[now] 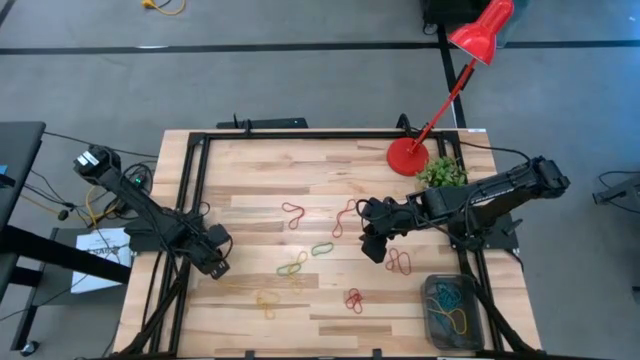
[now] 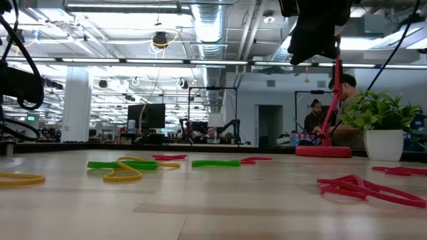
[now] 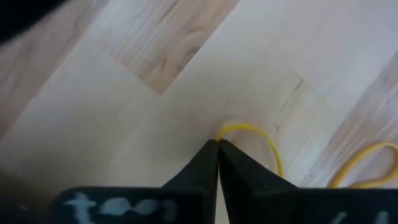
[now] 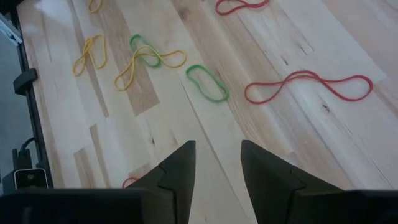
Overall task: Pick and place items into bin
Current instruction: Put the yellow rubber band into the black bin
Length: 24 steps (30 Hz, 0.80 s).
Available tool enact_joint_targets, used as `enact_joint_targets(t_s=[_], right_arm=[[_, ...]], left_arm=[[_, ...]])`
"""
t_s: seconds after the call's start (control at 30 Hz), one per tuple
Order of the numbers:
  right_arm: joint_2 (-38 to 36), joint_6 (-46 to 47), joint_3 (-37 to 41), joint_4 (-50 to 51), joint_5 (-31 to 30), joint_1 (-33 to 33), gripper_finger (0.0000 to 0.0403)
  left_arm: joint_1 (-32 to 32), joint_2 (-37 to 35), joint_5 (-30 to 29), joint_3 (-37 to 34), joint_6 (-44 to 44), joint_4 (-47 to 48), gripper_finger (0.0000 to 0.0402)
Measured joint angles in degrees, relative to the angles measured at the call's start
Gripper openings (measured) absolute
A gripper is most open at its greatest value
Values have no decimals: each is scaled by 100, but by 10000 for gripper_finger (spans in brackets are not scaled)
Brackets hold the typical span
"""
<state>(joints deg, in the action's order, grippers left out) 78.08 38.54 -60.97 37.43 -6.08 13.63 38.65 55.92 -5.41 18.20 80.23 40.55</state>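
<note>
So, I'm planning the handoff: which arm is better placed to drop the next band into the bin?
Probably the right. Its open gripper hovers near the bin; the left gripper, shut on a yellow band, is across the table.

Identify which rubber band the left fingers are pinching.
A yellow band, caught between the shut left fingers near the table's left edge; the other bands lie untouched.

Table (image 1: 330,190) pale matt wood; bin (image 1: 480,330) translucent plastic.

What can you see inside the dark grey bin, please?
The bin holds several loops: a yellow loop and bluish loops show through. Whether more lie beneath them cannot be seen.
</note>
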Motion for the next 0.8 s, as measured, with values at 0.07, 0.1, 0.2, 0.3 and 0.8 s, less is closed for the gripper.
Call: enact_joint_targets(t_s=[0.07,0.1,0.2,0.3,0.8], right_arm=[[0,0,0,2,-1,24,123],[0,-2,0,2,0,24,123],[0,-8,2,-2,-1,21,122],[0,-201,4,-34,-178,8,122],[0,-2547,7,-2350,-589,-718,120]], left_arm=[[-2,-66,-14,140,-7,197,2],[-2,-114,-66,209,-106,241,1],[-49,-221,-365,582,-189,190,0],[-111,-223,-719,962,-163,247,0],[-1338,-225,-3441,2745,-2306,-33,0]])
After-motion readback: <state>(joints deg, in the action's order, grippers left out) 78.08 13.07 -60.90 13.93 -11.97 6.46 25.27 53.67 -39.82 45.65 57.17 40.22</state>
